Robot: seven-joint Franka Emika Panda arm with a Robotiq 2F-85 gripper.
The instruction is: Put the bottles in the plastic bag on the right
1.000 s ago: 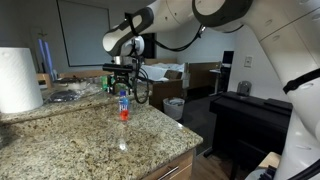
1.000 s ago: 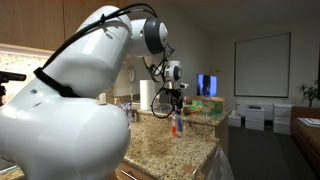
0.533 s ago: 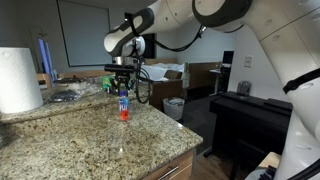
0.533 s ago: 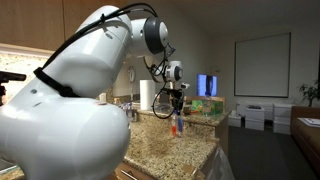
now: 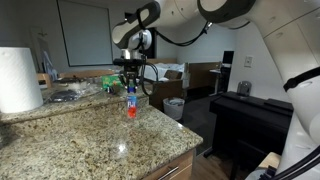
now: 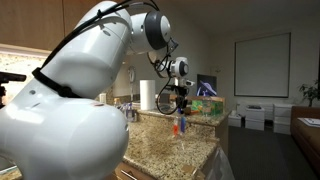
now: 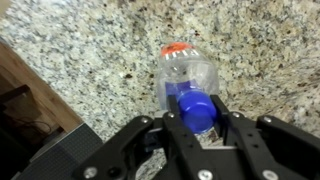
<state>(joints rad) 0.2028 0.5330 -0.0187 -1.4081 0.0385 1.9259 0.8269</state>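
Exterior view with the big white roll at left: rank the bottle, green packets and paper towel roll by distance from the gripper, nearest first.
1. bottle: gripped at its cap in the jaws of the gripper, hanging directly below.
2. green packets: just left of the gripper, slightly behind.
3. paper towel roll: far left, close to the camera.

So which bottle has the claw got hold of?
The blue-capped bottle with red-orange on its label, gripped at the cap by the gripper; no other bottle shows clearly.
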